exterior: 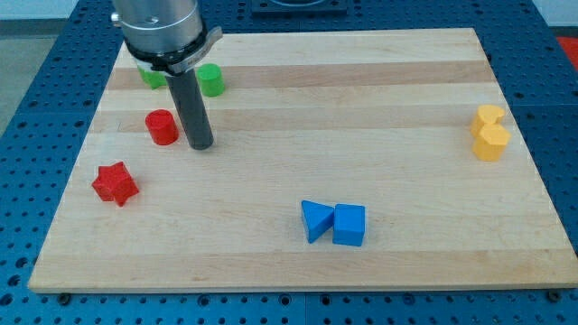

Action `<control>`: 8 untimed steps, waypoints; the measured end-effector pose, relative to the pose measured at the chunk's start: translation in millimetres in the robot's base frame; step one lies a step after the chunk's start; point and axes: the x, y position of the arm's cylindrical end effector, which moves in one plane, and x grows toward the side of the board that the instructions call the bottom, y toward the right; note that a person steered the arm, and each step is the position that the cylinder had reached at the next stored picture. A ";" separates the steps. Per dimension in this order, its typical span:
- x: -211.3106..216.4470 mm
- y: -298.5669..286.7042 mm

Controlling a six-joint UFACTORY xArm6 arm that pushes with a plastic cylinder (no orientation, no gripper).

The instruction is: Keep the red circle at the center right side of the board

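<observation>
Eight coloured blocks are lying on the wooden board [298, 81], with my tip [201, 144] standing just beside the red circle [163, 127].

My tip, the bare lower end of a dark rod that is carrying no fingers to spread or close, is sitting at 3 o'clock of the red circle, near it, though contact cannot be told. That circle is resting at the view's left, well apart from the right edge. A red star [115, 183] is lying at 7 o'clock of it. Two green blocks [209, 79] are sitting at 12 o'clock of my tip, one partly hidden by the arm. A blue triangle [314, 219] is touching a blue cube [349, 225] at 5 o'clock. Two yellow blocks are resting far toward 3 o'clock.
</observation>
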 end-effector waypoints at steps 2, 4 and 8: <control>-5.0 -58.7; -15.8 -11.5; -29.8 -63.6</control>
